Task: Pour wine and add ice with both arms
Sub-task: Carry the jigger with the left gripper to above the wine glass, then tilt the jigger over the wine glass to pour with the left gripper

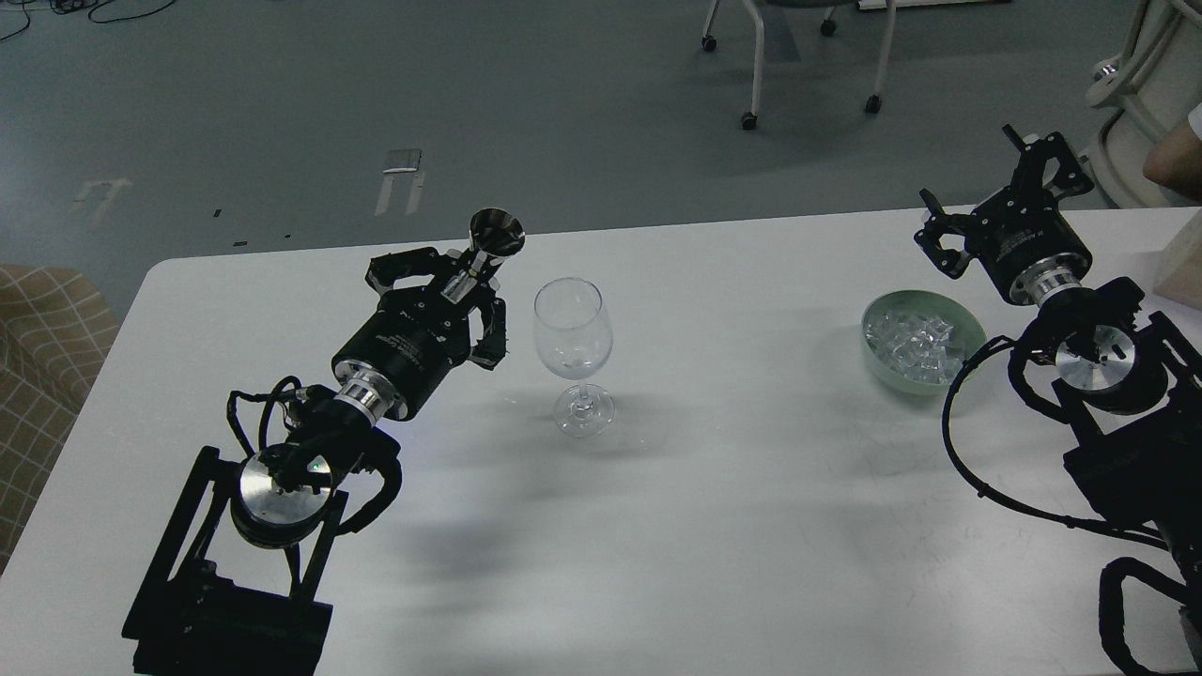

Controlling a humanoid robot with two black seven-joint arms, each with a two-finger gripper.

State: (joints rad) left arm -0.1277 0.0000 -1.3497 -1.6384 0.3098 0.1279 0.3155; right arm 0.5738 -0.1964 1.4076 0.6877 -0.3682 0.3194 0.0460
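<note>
Pouring is in hand, I judge: left gripper (460, 286) is clenching a shiny steel measuring cup (494, 238) beside the clear stemmed wine glass (574, 352). Right gripper (1005, 202) is hanging released beyond the pale green bowl (878, 361) holding the ice (911, 340); next, tipping over the glass rim.

A white table (714, 526) fills most of the view. Beyond its far edge lies a grey floor (563, 94) with pale tape marks (399, 178). White chair legs on black castors (751, 66) stand at the top. A checked tan cushion (42, 376) shows at the left edge, a person's bare arm (1172, 160) at the right edge, and a pale box corner (1183, 268) just below it.
</note>
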